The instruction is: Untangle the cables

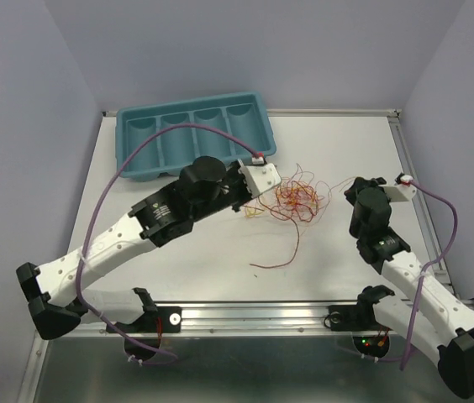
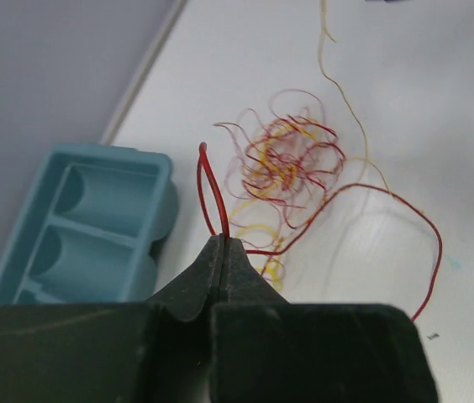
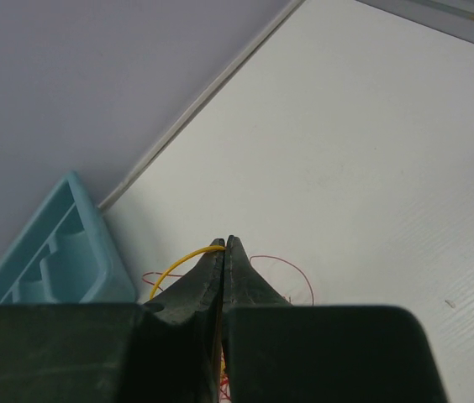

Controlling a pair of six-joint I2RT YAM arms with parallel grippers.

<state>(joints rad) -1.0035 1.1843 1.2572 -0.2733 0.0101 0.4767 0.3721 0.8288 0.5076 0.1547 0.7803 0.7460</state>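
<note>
Left arm (image 1: 107, 245), right arm (image 1: 401, 270): white link shells with small dark screw dots, black joint housings. Purple cord (image 1: 101, 206) on each, plugged into a white block (image 1: 261, 175) behind the fingers (image 2: 191, 290). Fingers matte black, tapering to points.

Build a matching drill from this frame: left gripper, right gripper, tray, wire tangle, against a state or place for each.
Column 1:
1. left gripper
2. right gripper
3. tray
4. wire tangle

Column 2:
A. far left part of the table
B. shut on a yellow wire
C. between the two grippers
D. shut on a red wire

Pairs: 1-D, 2-B, 3-A, 4-C
</note>
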